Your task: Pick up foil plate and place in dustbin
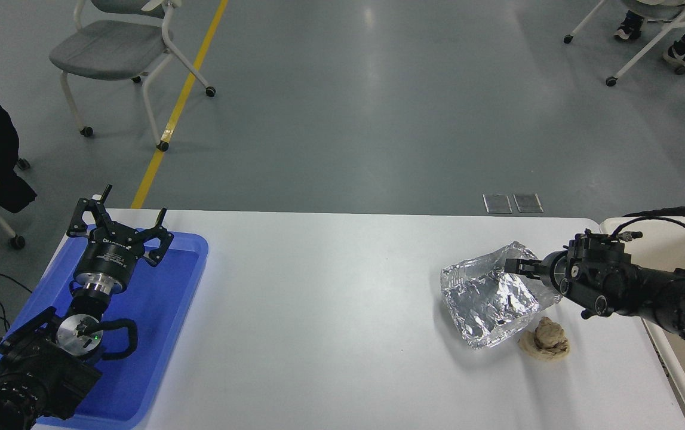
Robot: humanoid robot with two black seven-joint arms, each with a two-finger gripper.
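Observation:
The foil plate (488,298) is a shiny, wrinkled silver tray on the right part of the white table (330,310). It is tilted, with its right rim raised. My right gripper (516,266) comes in from the right edge and is shut on that raised right rim. The dustbin (672,365) is a cream-beige bin at the table's right end, partly behind my right arm and cut off by the picture's edge. My left gripper (120,232) is parked open and empty over the blue tray at the lower left.
A small tan dough-like lump (545,340) lies on the table just right of the plate's near corner. A flat blue tray (157,334) lies at the left end. Wheeled chairs (121,54) stand on the grey floor beyond the table.

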